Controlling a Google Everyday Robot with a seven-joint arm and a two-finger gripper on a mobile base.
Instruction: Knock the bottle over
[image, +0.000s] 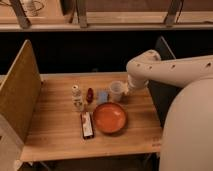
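Note:
The bottle (76, 98) is small, slim and whitish-clear with a white cap. It stands upright on the wooden table (55, 130), left of centre. A small dark red oval item (89, 94) stands just to its right. My white arm (150, 67) reaches in from the right. My gripper (126, 89) sits at the arm's end, right beside a translucent plastic cup (116, 91). It is well to the right of the bottle and apart from it.
A small blue item (102, 96) sits between the red item and the cup. An orange bowl (109, 118) and a dark flat packet (87, 125) lie nearer the front. A tall board (20, 90) walls the table's left side.

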